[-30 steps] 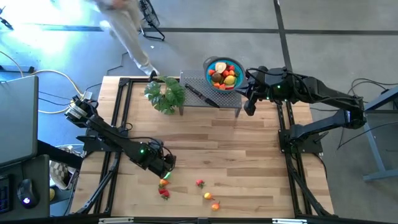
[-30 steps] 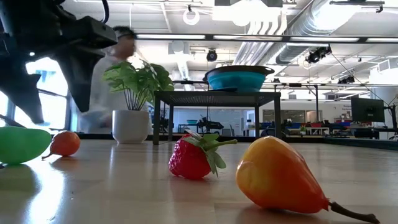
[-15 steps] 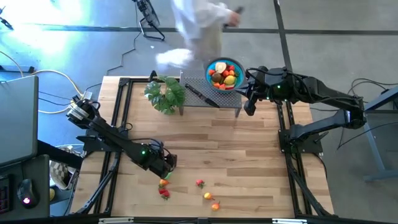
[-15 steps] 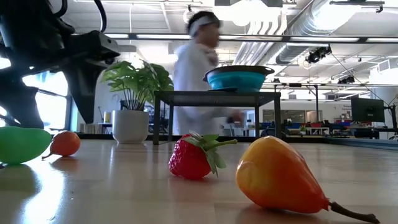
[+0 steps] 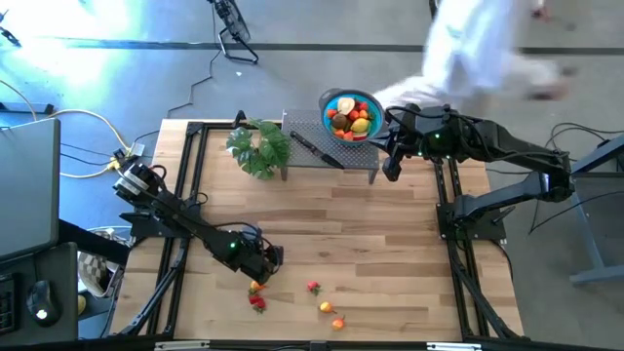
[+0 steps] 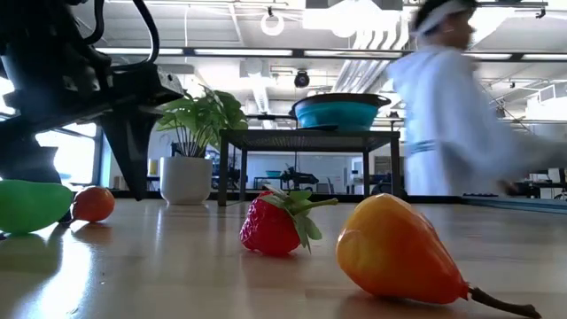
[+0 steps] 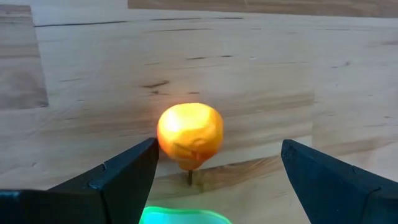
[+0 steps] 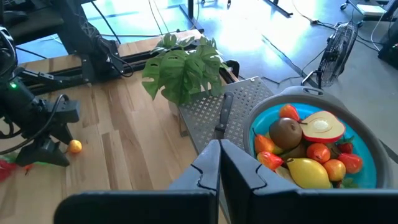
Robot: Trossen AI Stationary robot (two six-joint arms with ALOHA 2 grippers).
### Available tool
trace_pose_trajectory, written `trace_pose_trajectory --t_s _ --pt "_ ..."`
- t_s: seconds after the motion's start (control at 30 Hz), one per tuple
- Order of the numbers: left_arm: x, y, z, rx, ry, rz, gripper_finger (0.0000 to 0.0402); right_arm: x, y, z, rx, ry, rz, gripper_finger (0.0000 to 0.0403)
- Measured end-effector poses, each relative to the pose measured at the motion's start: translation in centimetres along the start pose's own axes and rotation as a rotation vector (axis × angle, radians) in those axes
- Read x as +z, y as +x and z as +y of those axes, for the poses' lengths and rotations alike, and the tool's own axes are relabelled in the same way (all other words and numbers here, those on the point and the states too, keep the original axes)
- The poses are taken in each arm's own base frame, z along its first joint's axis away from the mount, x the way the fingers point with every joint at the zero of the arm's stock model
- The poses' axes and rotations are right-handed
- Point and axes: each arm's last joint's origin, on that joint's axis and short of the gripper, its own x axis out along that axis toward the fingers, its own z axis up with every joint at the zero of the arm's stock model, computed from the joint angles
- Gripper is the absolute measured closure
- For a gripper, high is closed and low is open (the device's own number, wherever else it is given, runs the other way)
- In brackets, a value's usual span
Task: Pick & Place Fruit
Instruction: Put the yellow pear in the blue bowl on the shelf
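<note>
Several small toy fruits lie on the wooden table near its near edge: a small orange fruit [image 7: 189, 137] [image 5: 255, 286], a green piece [image 6: 31, 204], a strawberry [image 6: 275, 221] [image 5: 313, 287] and a yellow-orange pear [image 6: 394, 252] [image 5: 327, 308]. My left gripper [image 7: 217, 171] [image 5: 263, 269] hangs open just above the orange fruit, pointing steeply down, one finger on either side of it. My right gripper [image 8: 219, 163] [image 5: 390, 172] waits shut, high up beside the blue bowl [image 5: 327, 100], which holds several fruits.
The bowl stands on a perforated metal stand [image 5: 363, 154] at the far edge, with a black-handled knife [image 5: 314, 148] on it and a potted plant [image 5: 258, 148] beside it. A person in white passes beyond the far edge. Bare wood lies between the stand and the fruits.
My left gripper has come down toward the orange fruit and a little toward the near edge, rolling slightly, still open. The fruits have not moved. The person has walked from left to right behind the table.
</note>
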Motion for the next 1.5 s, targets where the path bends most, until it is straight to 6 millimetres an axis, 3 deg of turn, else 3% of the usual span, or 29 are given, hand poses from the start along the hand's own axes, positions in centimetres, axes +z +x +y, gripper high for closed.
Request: trace_pose_trajectory --t_s 0.93,1.5 --pt "1.1 0.5 0.4 0.079 -0.12 -0.055 0.0069 0.0 0.0 0.0 -0.006 -0.004 -0.002 0.0399" --pt "1.2 0.5 0.6 0.098 -0.122 -0.056 0.021 0.0 0.0 0.0 -0.006 -0.004 -0.002 0.0399"
